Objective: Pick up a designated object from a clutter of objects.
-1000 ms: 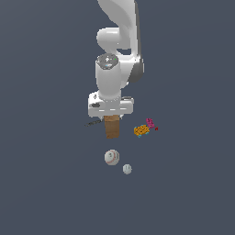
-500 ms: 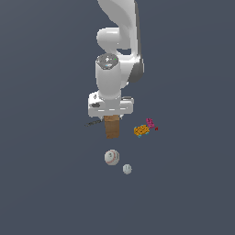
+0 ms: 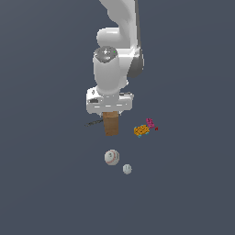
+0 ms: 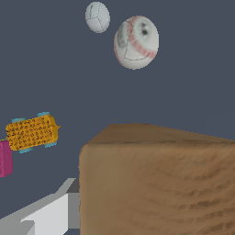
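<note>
Where my claw (image 3: 110, 113) comes down, just left of the centre of the exterior frame, the brown block (image 3: 110, 124) stands upright directly beneath it, its top hidden under my white hand so that only the lower part shows. It is plain tan-brown with a faint wood-like grain, flat-faced and square-edged, and in the wrist view it (image 4: 156, 183) fills the lower right of the frame, one broad face toward the camera and a darker top face sloping away behind it. One pale grey finger (image 4: 43, 215) of mine shows at the lower left of that frame, lying right against the block's side; the other finger is out of sight, so I cannot tell whether I am clenched on the block or only straddling it. My arm (image 3: 120, 41) drops from the top of the exterior frame, wrist pointing straight down. No writing or label can be read anywhere. A thin dark tool (image 3: 93, 122) lies just left of the block. To its right sit an orange toy (image 3: 141, 131) and a pink toy (image 3: 150, 122), close together. Below the block lie a red-stitched baseball (image 3: 111, 157) and, beside it, a smaller white ball (image 3: 127, 169).
</note>
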`<state>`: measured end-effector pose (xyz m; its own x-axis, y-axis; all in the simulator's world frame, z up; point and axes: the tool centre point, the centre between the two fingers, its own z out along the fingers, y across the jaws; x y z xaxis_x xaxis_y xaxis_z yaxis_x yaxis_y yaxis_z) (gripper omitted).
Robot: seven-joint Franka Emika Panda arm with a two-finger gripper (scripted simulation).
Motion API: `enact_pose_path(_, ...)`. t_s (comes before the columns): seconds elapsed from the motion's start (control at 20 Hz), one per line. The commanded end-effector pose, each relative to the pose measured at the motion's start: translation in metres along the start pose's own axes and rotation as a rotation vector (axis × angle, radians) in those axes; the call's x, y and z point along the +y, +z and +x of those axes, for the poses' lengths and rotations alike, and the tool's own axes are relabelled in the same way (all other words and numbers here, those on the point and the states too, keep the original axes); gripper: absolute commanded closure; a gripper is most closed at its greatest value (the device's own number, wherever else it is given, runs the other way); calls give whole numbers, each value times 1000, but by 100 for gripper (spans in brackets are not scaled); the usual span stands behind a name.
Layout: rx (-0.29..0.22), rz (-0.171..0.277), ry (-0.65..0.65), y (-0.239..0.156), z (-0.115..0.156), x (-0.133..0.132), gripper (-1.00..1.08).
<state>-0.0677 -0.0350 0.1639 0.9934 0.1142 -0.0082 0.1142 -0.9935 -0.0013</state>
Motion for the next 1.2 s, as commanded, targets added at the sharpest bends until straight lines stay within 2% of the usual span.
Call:
enact_pose_path(0.0,9,-2,0,-17,1,3,108)
enact_pose_path(1.15,9,-1,0,-213,-22,40,108)
